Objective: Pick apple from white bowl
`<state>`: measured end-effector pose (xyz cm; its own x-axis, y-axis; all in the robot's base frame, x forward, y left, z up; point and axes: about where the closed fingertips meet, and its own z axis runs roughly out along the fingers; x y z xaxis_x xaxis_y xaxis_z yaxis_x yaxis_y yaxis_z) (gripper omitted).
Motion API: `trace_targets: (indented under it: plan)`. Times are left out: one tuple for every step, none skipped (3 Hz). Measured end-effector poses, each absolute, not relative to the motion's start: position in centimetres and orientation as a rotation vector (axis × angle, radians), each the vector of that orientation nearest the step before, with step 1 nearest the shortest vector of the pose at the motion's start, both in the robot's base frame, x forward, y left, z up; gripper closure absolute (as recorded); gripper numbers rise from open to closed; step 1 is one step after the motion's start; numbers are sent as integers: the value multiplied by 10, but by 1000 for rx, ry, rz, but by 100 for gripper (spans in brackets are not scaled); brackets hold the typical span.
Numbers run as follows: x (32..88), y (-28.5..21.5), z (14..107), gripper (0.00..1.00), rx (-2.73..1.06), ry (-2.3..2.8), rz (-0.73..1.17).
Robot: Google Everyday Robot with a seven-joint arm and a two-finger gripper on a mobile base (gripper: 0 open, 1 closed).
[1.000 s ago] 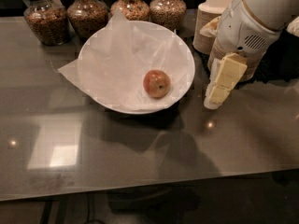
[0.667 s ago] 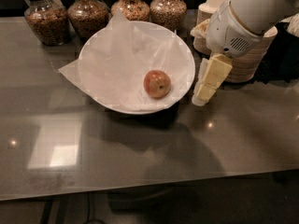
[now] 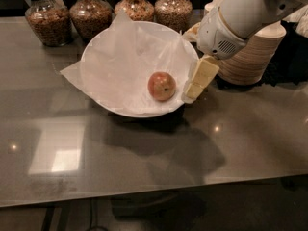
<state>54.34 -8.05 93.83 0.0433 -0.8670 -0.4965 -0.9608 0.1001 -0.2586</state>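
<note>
Well, the table (image 3: 144, 177) runs dark and glossy beneath my jaws and out on every side of them. Nothing on it has been lifted yet.

My arm (image 3: 250, 8) comes in from above and behind my jaws, its white housing hanging to the right of the bowl.

The bowl (image 3: 87, 57) sits directly beside my jaws, and its near rim looks to be touching them or nearly so. From there it spreads away across the table, lined with crinkled paper (image 3: 120, 52) that pokes out past the rim on the far side from me.

A stack of paper bowls (image 3: 252, 57) stands behind my jaws, on the side away from the bowl, and partly hidden by my arm. Four jars (image 3: 89, 16) of something brown and grainy line the back edge, beyond the bowl and well apart from my jaws.

My gripper (image 3: 192, 89) hangs tilted at the rim, tip pointing down and inward toward the bowl's floor. My jaws are wide open. They hold nothing.

The apple (image 3: 161, 86) rests on the paper, low in the bowl, just beside my jaws and not touching them. Its stem dimple is turned roughly toward the camera.

By my judgement the approach is nearly done. I am at the bowl, still higher than the fruit. Everything that counts remains: getting my jaws over the rim and around the apple, closing on it, and lifting it clear without dragging the paper along.
</note>
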Motion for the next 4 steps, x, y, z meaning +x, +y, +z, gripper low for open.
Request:
trace_targets:
  plan:
    - [549,-70,936,12,-1783,1823,237]
    - [556,-58,937,30,-1797,1792,241]
    - [560,-54,935,28,-1806,1787,238]
    - [566,-53,920,25,-1808,1806,255]
